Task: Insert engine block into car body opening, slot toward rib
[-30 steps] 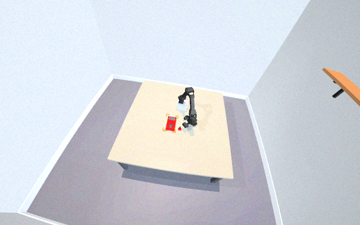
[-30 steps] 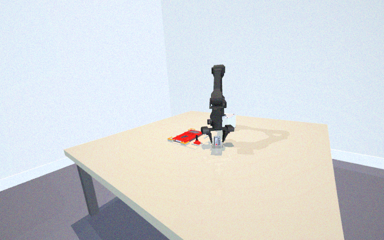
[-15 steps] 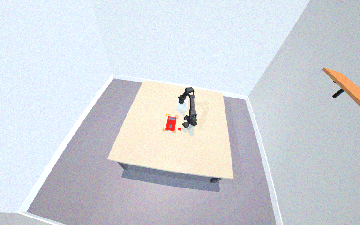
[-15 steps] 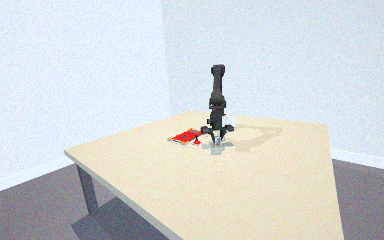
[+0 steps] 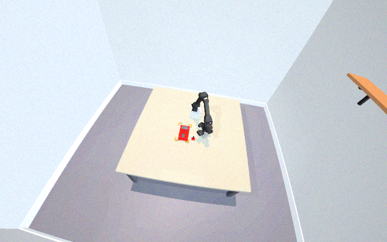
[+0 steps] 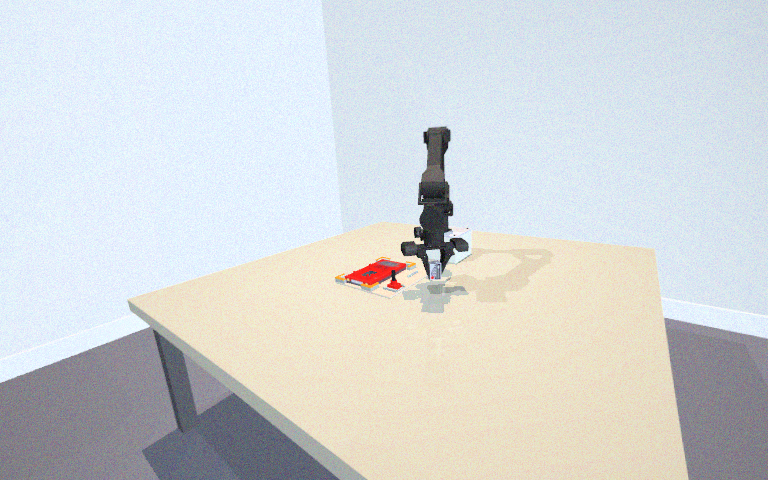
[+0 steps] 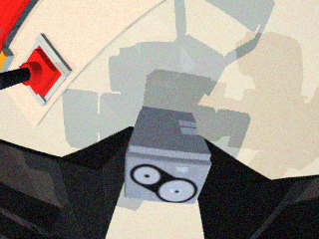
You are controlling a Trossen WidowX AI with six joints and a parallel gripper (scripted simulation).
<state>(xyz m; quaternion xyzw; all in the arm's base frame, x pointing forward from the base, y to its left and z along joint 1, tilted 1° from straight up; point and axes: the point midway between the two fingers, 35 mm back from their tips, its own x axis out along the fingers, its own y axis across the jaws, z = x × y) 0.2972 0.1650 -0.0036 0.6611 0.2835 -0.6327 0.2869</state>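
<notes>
My gripper (image 5: 205, 133) (image 6: 434, 272) (image 7: 163, 137) is shut on the grey engine block, with one black finger against each side. The engine block (image 6: 435, 268) (image 7: 167, 155) is held upright a little above the table, to the right of the car body. Its face with two black-ringed discs points toward the wrist camera, and small slots show on its darker top part. The red car body (image 5: 185, 131) (image 6: 385, 271) (image 7: 10, 17) lies flat, with a dark opening in its middle. The rib inside the opening is too small to make out.
A red piece with a black upright stick (image 5: 193, 138) (image 6: 394, 285) (image 7: 42, 75) stands between the car body and my gripper. Orange corner pieces (image 5: 186, 141) (image 6: 369, 286) surround the car body. A white box (image 5: 195, 114) (image 6: 465, 247) stands behind, by the arm's base.
</notes>
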